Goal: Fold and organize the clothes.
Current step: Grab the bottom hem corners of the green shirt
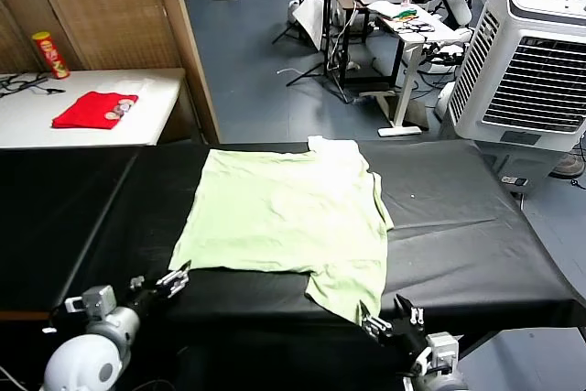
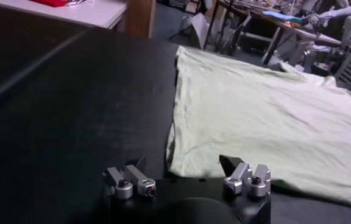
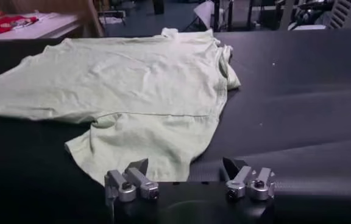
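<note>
left gripper spread wide, right gripper too — left at shirt hem, right at near sleeve's tip

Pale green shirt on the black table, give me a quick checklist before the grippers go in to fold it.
1. Pale light-green thin fabric shirt lies spread on the black table: ok.
2. Left gripper open, at the shirt's near left corner, not touching: ok.
3. Right gripper open, at the near sleeve's tip: ok.
4. Fabric smooth: not ok, light wrinkles.
5. Far sleeve flat: not ok, bunched.
6. Collar position: cannot tell.
</note>
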Controlling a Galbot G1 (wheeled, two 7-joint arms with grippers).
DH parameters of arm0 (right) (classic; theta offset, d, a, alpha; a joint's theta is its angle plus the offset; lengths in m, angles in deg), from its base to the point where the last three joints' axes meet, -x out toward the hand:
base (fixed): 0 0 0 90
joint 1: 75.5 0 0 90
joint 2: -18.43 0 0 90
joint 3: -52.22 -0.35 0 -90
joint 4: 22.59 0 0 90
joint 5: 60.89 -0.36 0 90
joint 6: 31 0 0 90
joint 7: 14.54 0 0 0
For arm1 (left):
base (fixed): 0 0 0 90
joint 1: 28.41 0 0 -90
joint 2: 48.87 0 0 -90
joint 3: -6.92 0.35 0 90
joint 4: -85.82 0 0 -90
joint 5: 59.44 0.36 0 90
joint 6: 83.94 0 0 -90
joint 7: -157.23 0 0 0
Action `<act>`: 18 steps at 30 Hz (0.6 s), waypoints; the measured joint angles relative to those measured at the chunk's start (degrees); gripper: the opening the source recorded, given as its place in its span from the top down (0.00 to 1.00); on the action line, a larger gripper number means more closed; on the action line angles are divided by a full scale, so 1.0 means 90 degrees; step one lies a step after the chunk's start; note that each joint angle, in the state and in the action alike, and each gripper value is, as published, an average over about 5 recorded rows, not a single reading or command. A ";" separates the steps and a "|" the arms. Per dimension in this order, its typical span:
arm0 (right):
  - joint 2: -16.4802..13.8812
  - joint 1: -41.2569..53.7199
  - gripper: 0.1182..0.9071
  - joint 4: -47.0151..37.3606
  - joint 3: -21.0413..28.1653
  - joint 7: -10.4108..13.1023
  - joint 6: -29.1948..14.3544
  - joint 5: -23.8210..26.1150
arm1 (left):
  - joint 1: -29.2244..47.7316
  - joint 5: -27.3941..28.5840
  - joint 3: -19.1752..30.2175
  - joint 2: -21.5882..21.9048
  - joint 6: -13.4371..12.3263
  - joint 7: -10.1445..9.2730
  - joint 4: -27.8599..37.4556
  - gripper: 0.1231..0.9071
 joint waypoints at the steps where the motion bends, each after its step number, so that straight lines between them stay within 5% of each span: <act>1: 0.0005 0.0003 0.18 -0.0008 0.0002 0.0003 0.0000 0.0000 | 0.0002 0.0006 0.0000 -0.0007 -0.0016 0.0003 0.0007 0.14; 8: 0.0057 0.0027 0.56 -0.0096 0.0047 0.0061 0.0010 0.0022 | 0.0024 0.0050 0.0007 -0.0064 -0.0114 -0.0006 0.0103 0.18; 14: 0.0116 -0.0012 0.92 -0.0087 0.0100 0.0115 0.0009 0.0033 | -0.0009 0.0164 0.0058 -0.0086 -0.0104 -0.0020 0.0131 0.54; 18: 0.0112 -0.0074 0.99 -0.0013 0.0067 0.0132 0.0002 0.0033 | -0.0092 0.0216 0.0132 -0.0119 -0.0066 -0.0016 0.0002 0.84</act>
